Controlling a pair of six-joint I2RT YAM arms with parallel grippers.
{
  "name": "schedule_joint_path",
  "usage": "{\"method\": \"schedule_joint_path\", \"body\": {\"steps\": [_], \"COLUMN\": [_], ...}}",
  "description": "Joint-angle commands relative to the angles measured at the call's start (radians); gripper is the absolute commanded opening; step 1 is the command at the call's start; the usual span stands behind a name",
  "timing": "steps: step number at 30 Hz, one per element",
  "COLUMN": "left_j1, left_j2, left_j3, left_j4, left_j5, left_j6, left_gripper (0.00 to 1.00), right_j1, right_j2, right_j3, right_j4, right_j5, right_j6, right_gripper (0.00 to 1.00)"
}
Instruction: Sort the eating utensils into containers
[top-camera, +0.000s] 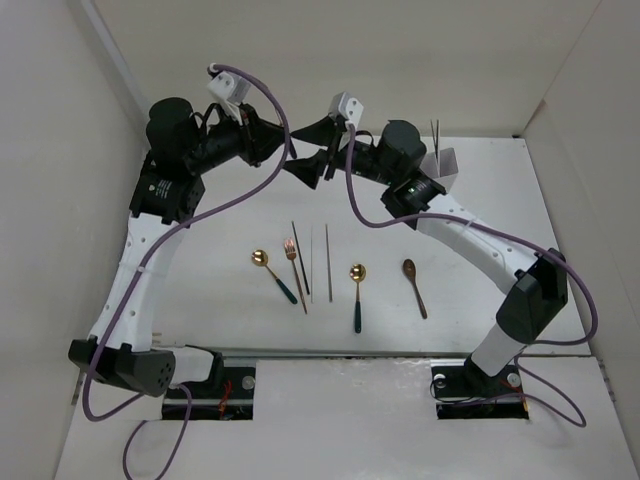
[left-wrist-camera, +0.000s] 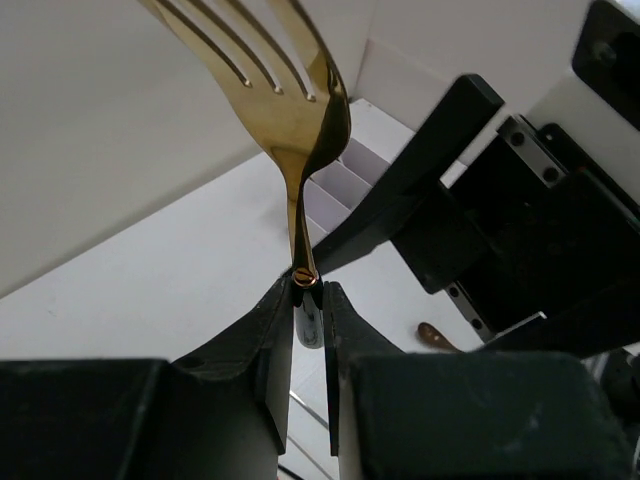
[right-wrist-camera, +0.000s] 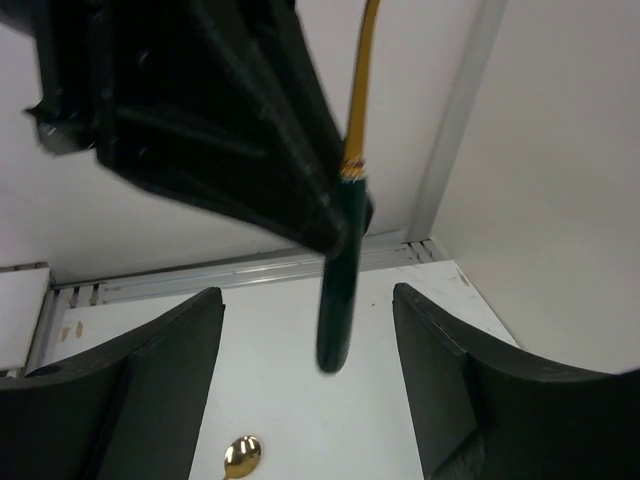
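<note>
My left gripper (left-wrist-camera: 307, 292) is shut on a gold-headed fork (left-wrist-camera: 290, 100) at the top of its dark teal handle, tines pointing away from it, held in the air at the back middle. My right gripper (right-wrist-camera: 308, 370) faces it, open. The fork's teal handle (right-wrist-camera: 337, 280) hangs between the right fingers (right-wrist-camera: 170, 380) without touching them. From above, the left gripper (top-camera: 284, 132) and right gripper (top-camera: 318, 150) meet tip to tip. The white divided container (top-camera: 446, 166) stands at the back right with dark chopsticks (top-camera: 435, 130) upright in it.
On the table lie a gold spoon with teal handle (top-camera: 262, 260), a copper fork (top-camera: 291, 250), thin chopsticks (top-camera: 328, 262), another gold spoon (top-camera: 357, 272) and a brown spoon (top-camera: 411, 270). White walls close in on the left, back and right.
</note>
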Motion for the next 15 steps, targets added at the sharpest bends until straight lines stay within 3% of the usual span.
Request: {"method": "schedule_joint_path", "body": {"steps": [1, 2, 9, 12, 14, 15], "left_j1": [-0.035, -0.036, -0.045, -0.045, -0.054, -0.054], "left_j2": [-0.063, -0.077, -0.077, -0.077, -0.077, -0.066], "left_j3": [-0.041, -0.050, -0.059, -0.059, -0.059, -0.059], "left_j4": [0.065, 0.065, 0.055, 0.064, 0.047, 0.036], "left_j5": [0.019, 0.010, 0.010, 0.010, 0.010, 0.010], "left_j6": [-0.012, -0.012, -0.003, -0.003, 0.008, 0.022], "left_gripper": [0.00, 0.00, 0.00, 0.00, 0.00, 0.06], "right_j1": [0.010, 0.010, 0.010, 0.010, 0.010, 0.010], "right_j2": [0.002, 0.002, 0.022, 0.022, 0.022, 0.022], "right_j3": [0.059, 0.059, 0.071, 0.071, 0.060, 0.050], "right_j4": [0.081, 0.081, 0.081, 0.081, 0.081, 0.081], "right_j5": [0.051, 0.052, 0.033, 0.024, 0.033, 0.033], "right_j6": [0.036, 0.036, 0.036, 0.036, 0.036, 0.036], "right_gripper": [0.73, 0.72, 0.31, 0.00, 0.00, 0.00]}}
